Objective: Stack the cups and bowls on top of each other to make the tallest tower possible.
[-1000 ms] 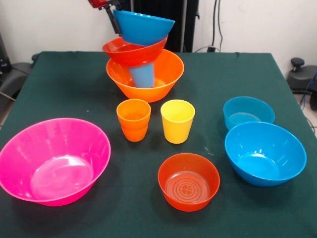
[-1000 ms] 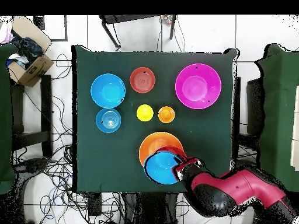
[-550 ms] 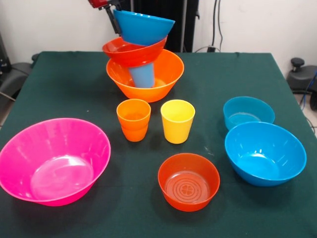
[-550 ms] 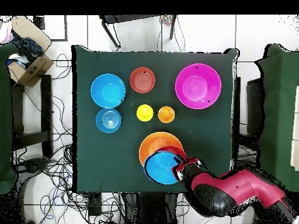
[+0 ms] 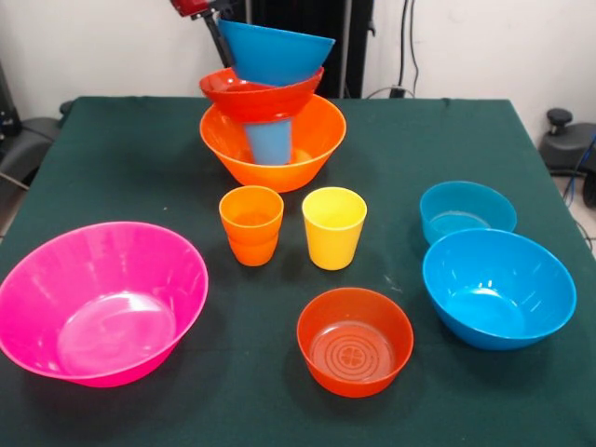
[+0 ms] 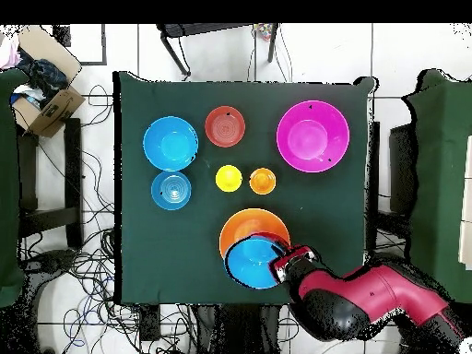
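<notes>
Currently the tool (image 5: pixel 218 20) is closed on the rim of a large blue bowl (image 5: pixel 277 51), which is held tilted at the top of the tower (image 5: pixel 270 112). Directly beneath this bowl a red-orange bowl (image 5: pixel 259 96) is seated on the blue cup (image 5: pixel 271 142), which stands inside the big orange bowl (image 5: pixel 272 149) at the base. In the overhead view the tool (image 6: pixel 284 265) is seen at the held bowl's edge, at the end of the red arm (image 6: pixel 364 300). On the green table (image 5: pixel 121 158), away from the tool, the orange cup (image 5: pixel 251 224) and yellow cup (image 5: pixel 333 227) stand side by side. Farther off are shown the big pink bowl (image 5: pixel 101 300), a second red-orange bowl (image 5: pixel 355 340), another large blue bowl (image 5: pixel 498 288) and the small blue bowl (image 5: pixel 467 210).
</notes>
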